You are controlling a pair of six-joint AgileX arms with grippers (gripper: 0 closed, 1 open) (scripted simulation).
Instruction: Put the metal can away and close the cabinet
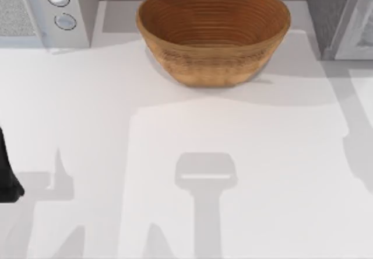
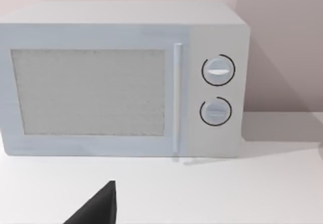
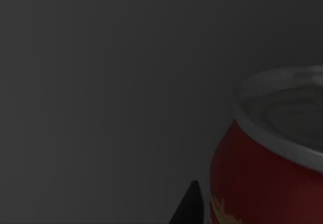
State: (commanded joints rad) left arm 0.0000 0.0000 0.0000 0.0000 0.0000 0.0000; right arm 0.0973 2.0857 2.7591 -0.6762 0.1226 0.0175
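Note:
The metal can looms close in the right wrist view, upright, with a red label, yellow print and a silver lid, against a dark grey surface. A black part of my right gripper shows just beside the can; whether it touches the can I cannot tell. The grey cabinet stands at the table's back right corner. My left arm rests at the table's left edge, and a black tip of my left gripper hangs over the white tabletop in front of the microwave.
A large wicker bowl sits at the back middle of the white table. A white microwave with two dials stands at the back left, its door shut.

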